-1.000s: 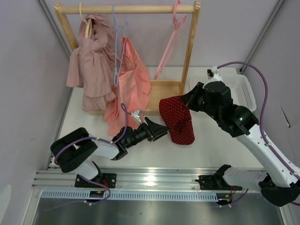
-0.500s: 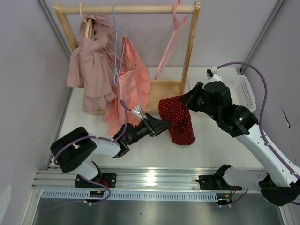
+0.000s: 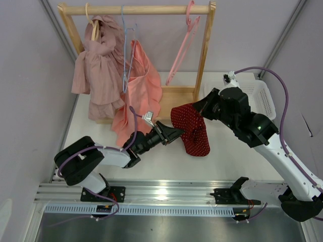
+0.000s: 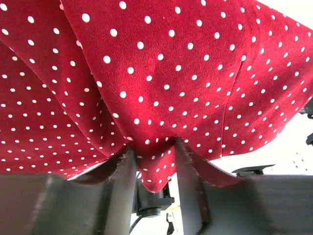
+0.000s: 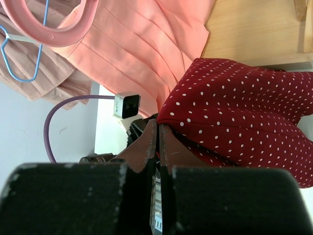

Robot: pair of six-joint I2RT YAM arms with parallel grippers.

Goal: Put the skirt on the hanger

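The dark red polka-dot skirt (image 3: 194,132) hangs bunched above the table, held up at its top corner by my right gripper (image 3: 203,108). In the right wrist view that gripper (image 5: 158,123) is shut on the skirt's (image 5: 244,107) hem. My left gripper (image 3: 176,134) reaches in at the skirt's left edge. In the left wrist view a fold of the skirt (image 4: 171,73) sags between its fingertips (image 4: 151,152), touching both, with a gap still showing below. The pink hanger (image 3: 181,48) hangs by its hook on the rail's right end, and its lower end shows in the right wrist view.
A wooden rack (image 3: 204,55) stands at the back. It carries a dusty-pink garment (image 3: 98,70), a light blue hanger (image 3: 126,50) and a salmon garment (image 3: 139,96). A white basket (image 3: 260,96) sits at the right behind my right arm.
My left gripper has moved forward and up to the skirt's left edge and its jaws have narrowed round a fold. The right gripper has kept still with the skirt.
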